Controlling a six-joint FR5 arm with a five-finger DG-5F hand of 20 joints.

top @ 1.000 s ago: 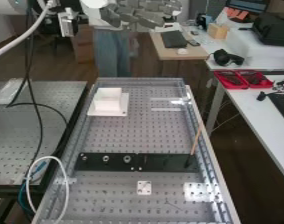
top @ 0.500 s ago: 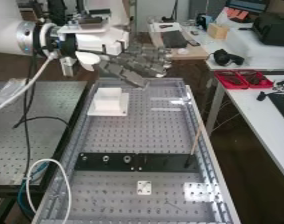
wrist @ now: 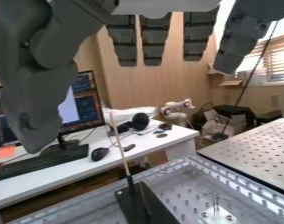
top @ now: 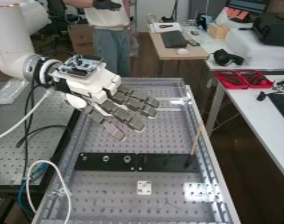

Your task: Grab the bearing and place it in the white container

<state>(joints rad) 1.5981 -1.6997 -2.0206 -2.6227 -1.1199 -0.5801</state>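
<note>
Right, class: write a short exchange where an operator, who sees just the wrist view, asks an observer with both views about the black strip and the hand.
Operator: From the wrist view I have the thin stick on the black strip. What else is on it?
Observer: Three ring-shaped parts in a row, toward the end away from the stick.
Operator: Is the hand over them?
Observer: No, in the high view its fingertips stop short of the strip.

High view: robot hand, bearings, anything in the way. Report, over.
Robot hand open, empty, above the bench. Bearing-like rings on black strip. Stick at strip's end, possible snag.
</note>
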